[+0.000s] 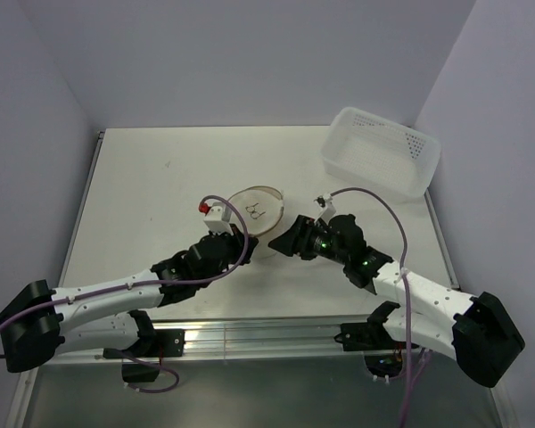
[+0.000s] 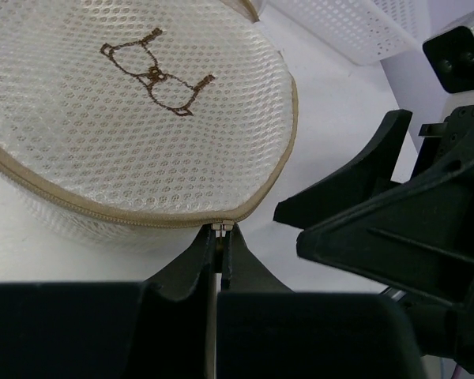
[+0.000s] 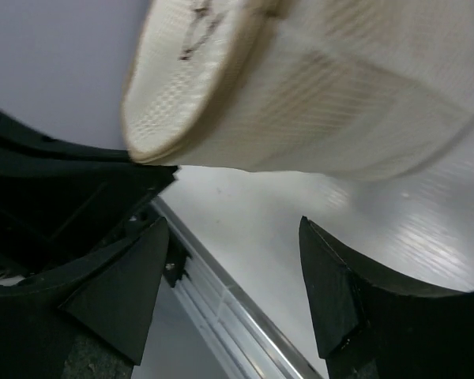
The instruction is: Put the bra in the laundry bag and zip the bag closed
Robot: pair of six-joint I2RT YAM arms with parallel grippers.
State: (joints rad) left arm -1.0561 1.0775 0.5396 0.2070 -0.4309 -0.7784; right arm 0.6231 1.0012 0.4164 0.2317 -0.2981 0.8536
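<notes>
The laundry bag is a round cream mesh pouch with a brown drawing on its lid, lying mid-table. In the left wrist view its lid fills the upper left, and the tan zip runs closed along the rim that shows. My left gripper is shut on the small metal zip pull at the bag's near edge. My right gripper stands open just beside the bag, with nothing between its fingers. The bra is out of view.
A white perforated plastic basket stands at the back right, also in the left wrist view. The two grippers sit close together at the bag's near side. An aluminium rail runs along the table's front edge.
</notes>
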